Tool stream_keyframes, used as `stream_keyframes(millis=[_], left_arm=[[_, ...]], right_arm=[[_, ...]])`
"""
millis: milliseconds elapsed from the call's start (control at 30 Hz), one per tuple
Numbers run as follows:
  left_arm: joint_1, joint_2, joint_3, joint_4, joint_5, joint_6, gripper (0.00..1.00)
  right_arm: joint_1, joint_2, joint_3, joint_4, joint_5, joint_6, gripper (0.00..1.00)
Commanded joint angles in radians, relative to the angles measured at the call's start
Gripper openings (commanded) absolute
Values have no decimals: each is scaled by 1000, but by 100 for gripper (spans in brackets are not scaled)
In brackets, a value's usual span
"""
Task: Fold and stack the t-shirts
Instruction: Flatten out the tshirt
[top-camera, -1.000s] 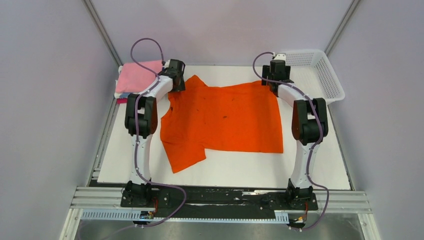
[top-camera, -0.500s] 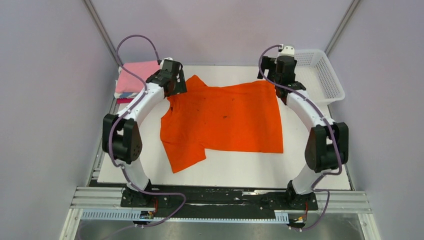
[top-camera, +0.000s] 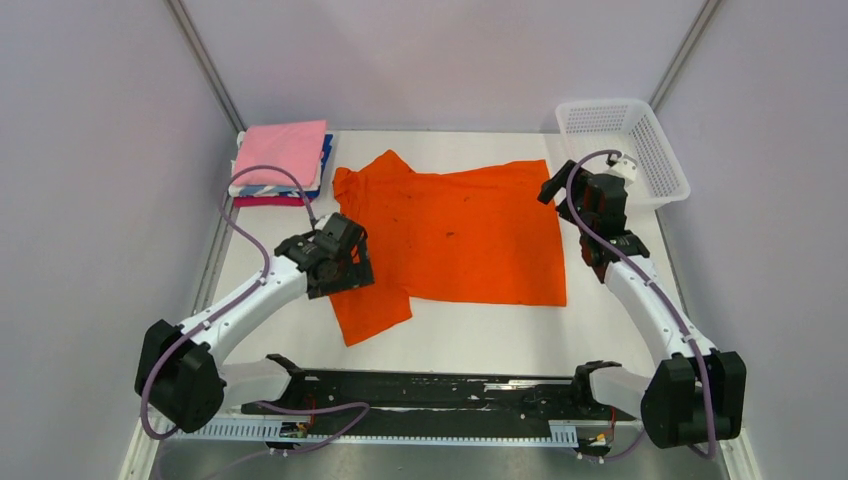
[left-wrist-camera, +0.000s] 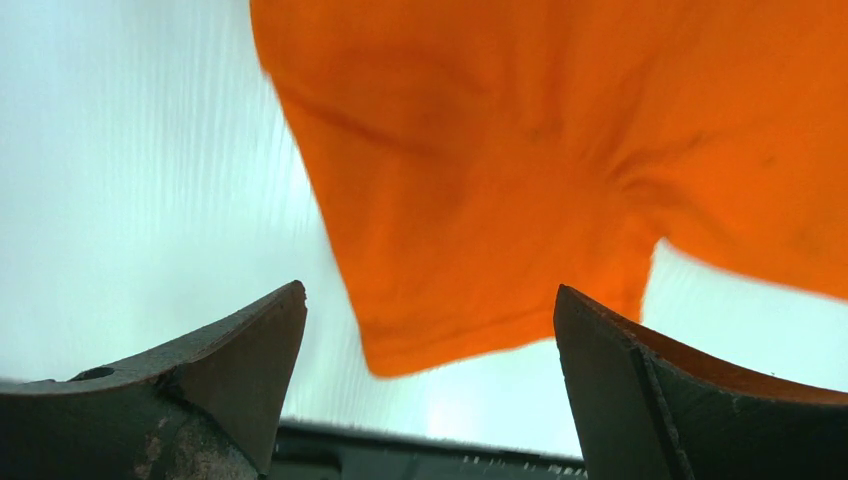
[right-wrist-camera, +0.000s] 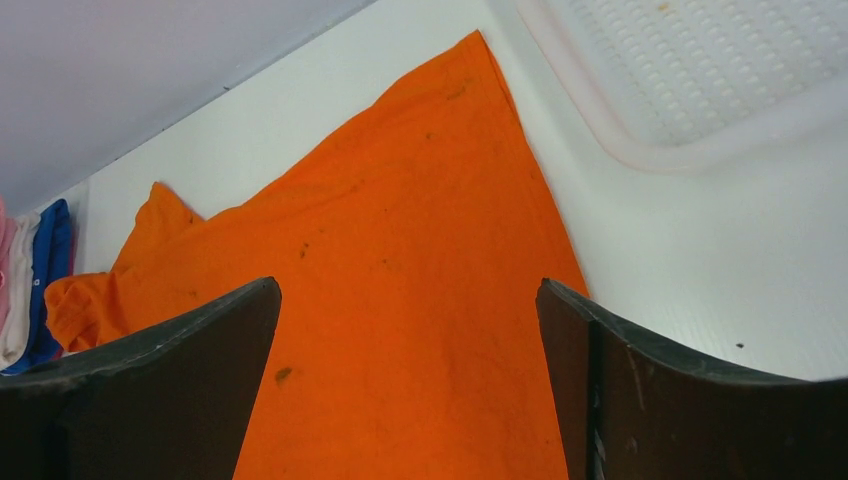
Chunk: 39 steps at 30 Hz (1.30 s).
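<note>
Orange t-shirt (top-camera: 450, 235) spread flat just left of the white basket (top-camera: 668, 155), folded stack (top-camera: 285, 150) way farther left. Left gripper (left-wrist-camera: 430, 305) over the sleeve farthest from the basket, jaws wide, holding nothing. Right gripper (right-wrist-camera: 410, 290) by the basket-side edge, also gaping, empty.

The pink t-shirt (top-camera: 287, 148) hides most of the t-shirts (top-camera: 270, 193) stacked beneath it.

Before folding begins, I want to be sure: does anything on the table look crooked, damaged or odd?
The orange t-shirt lies flat but askew, one sleeve sticking out on the near side. Small dark specks dot the cloth; stain or print, I cannot tell. Nothing else stands out.
</note>
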Motion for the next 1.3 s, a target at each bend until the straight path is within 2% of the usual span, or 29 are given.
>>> stream_keyframes(millis=[0,67,133,267,433,700,867,1100,1167,1267], left_arm=[[-90,-66,-98,-109,48,-178,100],[-132,-78,-137,-127,52,-227,98],[-149,-85,-181,-117,78,-272,91],[-152,-83,-259,-54,131,-297,78],[-153,-83,-321,-17,129,-319,68],[-152,-51,-334,33,127,-301,61],[-153,-11,-325,40,143,-279,50],[-154,17,-317,53,149,-263,43],[-153,37,-323,75,155,-259,40],[-153,90,-326,106,164,-256,28]], right_arm=[[1,-69,-50,13,31,64,100],[1,-79,-58,7,50,69,100],[1,-83,-55,-3,51,67,100],[2,-82,-54,-21,84,53,100],[1,-78,-50,-38,115,47,100],[2,-56,-47,-44,125,40,100],[2,-43,-40,-55,141,35,100],[1,-45,-42,-66,175,34,100],[1,-46,-42,-67,179,32,100],[1,-52,-42,-72,184,34,100]])
